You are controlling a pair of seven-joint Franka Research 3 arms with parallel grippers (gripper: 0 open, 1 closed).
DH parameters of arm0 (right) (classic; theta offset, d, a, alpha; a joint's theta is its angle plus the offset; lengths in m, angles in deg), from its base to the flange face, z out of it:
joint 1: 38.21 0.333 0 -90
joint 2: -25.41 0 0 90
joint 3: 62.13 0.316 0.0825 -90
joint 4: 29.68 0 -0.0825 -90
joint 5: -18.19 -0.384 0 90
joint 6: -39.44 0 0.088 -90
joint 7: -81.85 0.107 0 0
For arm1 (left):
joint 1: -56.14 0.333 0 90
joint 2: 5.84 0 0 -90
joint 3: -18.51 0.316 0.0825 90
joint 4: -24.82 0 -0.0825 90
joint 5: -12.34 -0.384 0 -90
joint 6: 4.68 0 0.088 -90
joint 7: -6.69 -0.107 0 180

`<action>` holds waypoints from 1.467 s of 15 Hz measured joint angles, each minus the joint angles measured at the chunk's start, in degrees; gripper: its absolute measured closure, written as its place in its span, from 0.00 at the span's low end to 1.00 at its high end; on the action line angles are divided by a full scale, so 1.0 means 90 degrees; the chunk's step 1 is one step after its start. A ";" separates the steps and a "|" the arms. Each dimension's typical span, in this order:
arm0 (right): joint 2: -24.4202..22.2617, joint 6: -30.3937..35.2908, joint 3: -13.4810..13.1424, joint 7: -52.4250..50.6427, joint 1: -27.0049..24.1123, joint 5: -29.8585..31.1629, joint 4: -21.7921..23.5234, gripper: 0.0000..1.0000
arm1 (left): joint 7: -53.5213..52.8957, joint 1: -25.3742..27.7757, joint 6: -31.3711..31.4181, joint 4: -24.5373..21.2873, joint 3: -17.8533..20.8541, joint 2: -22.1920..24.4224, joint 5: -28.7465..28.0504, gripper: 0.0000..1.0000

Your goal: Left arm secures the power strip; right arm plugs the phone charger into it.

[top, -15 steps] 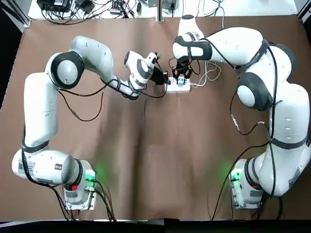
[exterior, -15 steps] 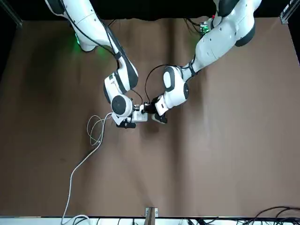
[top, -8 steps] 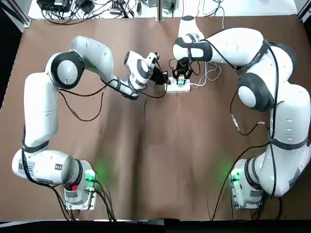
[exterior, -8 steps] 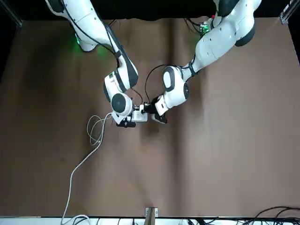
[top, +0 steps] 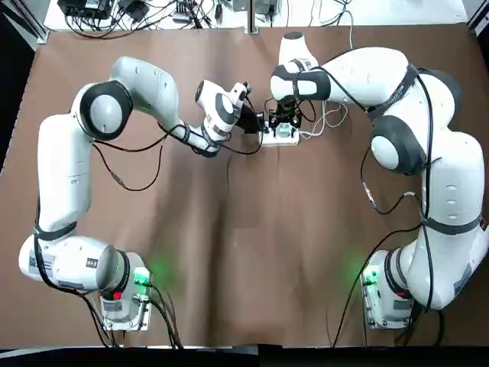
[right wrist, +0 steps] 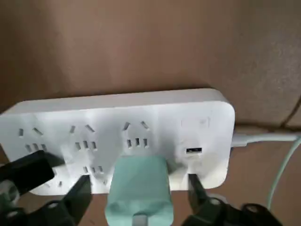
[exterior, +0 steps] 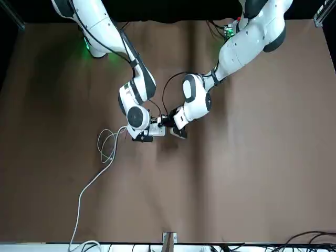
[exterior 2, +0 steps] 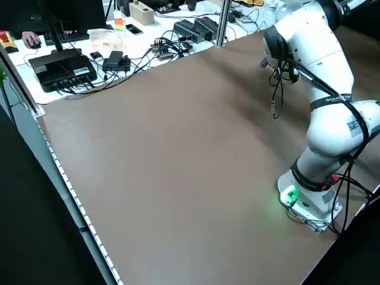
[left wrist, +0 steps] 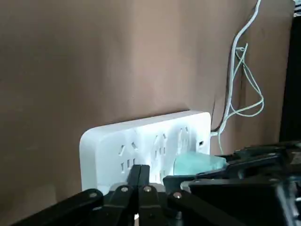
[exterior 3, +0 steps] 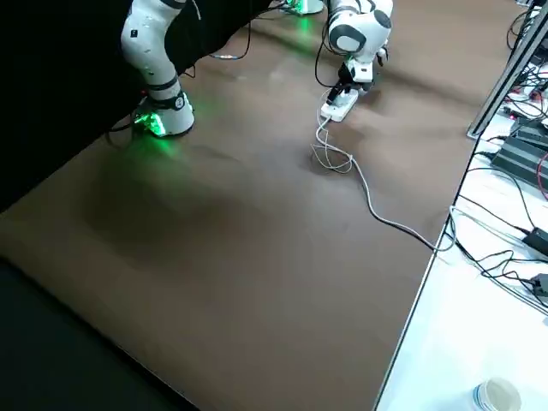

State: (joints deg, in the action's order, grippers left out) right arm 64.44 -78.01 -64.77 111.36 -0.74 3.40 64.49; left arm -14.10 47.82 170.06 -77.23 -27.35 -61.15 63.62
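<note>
Smooth white plastic, the rounded power strip (right wrist: 117, 136) carries the boxy teal phone charger (right wrist: 138, 190) between the right hand's (right wrist: 136, 197) spread fingers. The left hand (left wrist: 138, 188) stays closed against the strip's end, and the right hand remains around the charger.

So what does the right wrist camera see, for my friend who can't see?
A teal phone charger sits on a white power strip, between the right gripper's open black fingers. A thick white cord leaves the strip's end across brown table.

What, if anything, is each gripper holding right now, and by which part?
Nothing is gripped. The right gripper stands open around the charger, which sits in the power strip. The left gripper, shut, presses on the strip's end.
</note>
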 joint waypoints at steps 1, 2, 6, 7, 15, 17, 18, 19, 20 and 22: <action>-0.0002 0.0009 -0.0008 0.0000 -0.0016 0.0000 -0.0055 0.00 | 0.0000 0.0000 0.0001 0.0000 0.0000 0.0000 0.0000 0.99; -0.0007 0.0055 -0.0016 0.0000 -0.0041 0.0000 -0.0125 0.00 | 0.0000 0.0000 0.0001 0.0000 0.0000 0.0000 0.0000 0.99; -0.0051 0.0925 -0.0051 -0.0001 -0.0311 -0.0015 -0.0750 0.00 | 0.0000 -0.0002 0.0002 0.0001 0.0000 0.0000 0.0000 0.99; -0.0074 0.1203 -0.0054 -0.0003 -0.0432 -0.0020 -0.0946 0.00 | 0.0000 -0.0002 0.0002 0.0001 0.0000 0.0000 0.0000 0.99; -0.0265 0.2970 -0.0069 -0.0383 -0.1711 -0.0035 -0.2290 0.00 | 0.0011 -0.0067 0.0040 0.0210 0.0039 -0.0083 0.0000 0.99; -0.0497 0.3171 -0.0094 -0.0844 -0.2172 -0.0035 -0.2386 0.00 | 0.0062 -0.0073 0.0049 0.0282 0.0038 -0.0084 0.0000 0.99; -0.0546 0.3196 -0.0098 -0.0948 -0.2273 -0.0034 -0.2395 0.00 | 0.0075 -0.0074 0.0049 0.0296 0.0037 -0.0084 0.0000 0.99; -0.0624 0.3227 -0.0101 -0.1100 -0.2418 -0.0033 -0.2399 0.00 | 0.0094 -0.0076 0.0049 0.0313 0.0036 -0.0084 0.0000 0.99; -0.0701 0.3236 -0.0106 -0.1259 -0.2557 0.0000 -0.2406 0.00 | 0.0120 -0.0078 0.0050 0.0329 0.0034 -0.0084 0.0000 0.99; -0.0923 0.3241 -0.0113 -0.1561 -0.2835 0.0115 -0.2420 0.00 | 0.0242 -0.0078 0.0065 0.0384 0.0016 -0.0072 0.0000 0.99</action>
State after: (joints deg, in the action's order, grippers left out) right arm 56.13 -48.84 -65.79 97.31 -26.26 4.43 42.71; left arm -11.92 47.12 170.64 -73.77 -27.21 -61.80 63.62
